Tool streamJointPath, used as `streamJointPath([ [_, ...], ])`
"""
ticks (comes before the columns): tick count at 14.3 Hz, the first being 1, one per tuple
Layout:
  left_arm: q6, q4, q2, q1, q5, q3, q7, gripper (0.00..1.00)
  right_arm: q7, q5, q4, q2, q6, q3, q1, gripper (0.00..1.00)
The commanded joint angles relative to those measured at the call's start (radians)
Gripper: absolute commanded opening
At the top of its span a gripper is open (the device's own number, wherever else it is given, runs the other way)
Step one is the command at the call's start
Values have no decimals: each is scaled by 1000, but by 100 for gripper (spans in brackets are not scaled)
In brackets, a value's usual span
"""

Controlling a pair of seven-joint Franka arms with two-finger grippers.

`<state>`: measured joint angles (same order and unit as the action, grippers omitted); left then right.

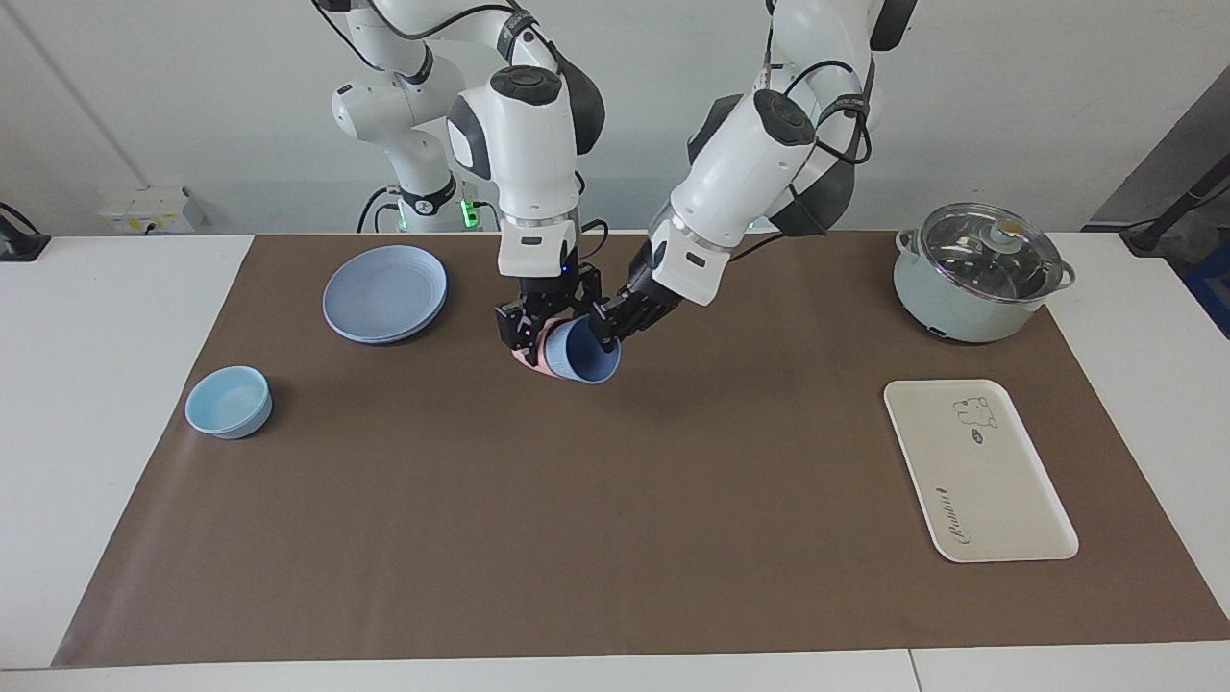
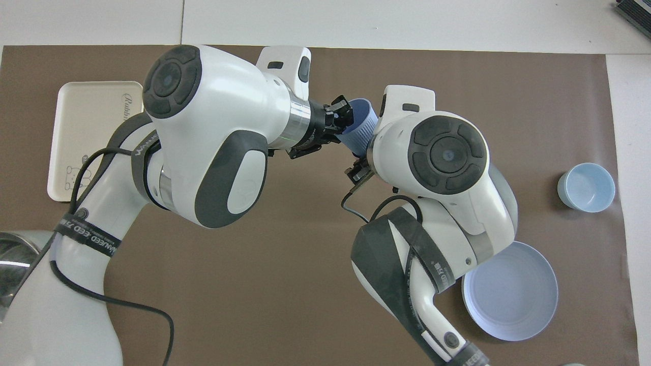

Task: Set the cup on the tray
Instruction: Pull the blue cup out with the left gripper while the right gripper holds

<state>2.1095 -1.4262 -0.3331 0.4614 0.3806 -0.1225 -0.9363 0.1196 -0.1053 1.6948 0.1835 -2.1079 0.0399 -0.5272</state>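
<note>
The cup [image 1: 586, 352], a plain medium-blue tumbler, is tipped on its side in the air above the middle of the brown mat [image 1: 615, 538], its open mouth turned away from the robots, and it sits nested in a pink cup [image 1: 531, 356] of which only a sliver shows. The left gripper [image 1: 607, 328] reaches in slantwise from the left arm's end and has its fingers clamped on the blue cup's rim. The right gripper [image 1: 534, 332] hangs straight down over the pink cup with its fingers closed on it. In the overhead view the blue cup [image 2: 358, 127] shows between the two wrists, with the left gripper [image 2: 342, 113] at its rim. The tray [image 1: 975, 471], cream-white with a bear drawing, lies flat on the mat well apart from the cups, toward the left arm's end of the desk, with a lidded pot [image 1: 980, 272] nearer to the robots than it. A round blue plate [image 1: 384, 292] and a light-blue bowl [image 1: 229, 402] lie toward the right arm's end.
</note>
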Motion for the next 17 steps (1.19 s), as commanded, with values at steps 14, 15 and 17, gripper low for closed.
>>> streamJointPath([
  [14, 61, 32, -35, -473, -264, 90, 486, 0, 164, 155, -20, -1, -127, 0, 185, 0],
  [15, 102, 1, -29, -506, -264, 92, 541, 0, 261, 239, -20, 2, -150, 0, 229, 0],
  [17, 185, -52, -20, -572, -264, 92, 637, 0, 482, 408, -12, 5, -187, 2, 314, 0],
])
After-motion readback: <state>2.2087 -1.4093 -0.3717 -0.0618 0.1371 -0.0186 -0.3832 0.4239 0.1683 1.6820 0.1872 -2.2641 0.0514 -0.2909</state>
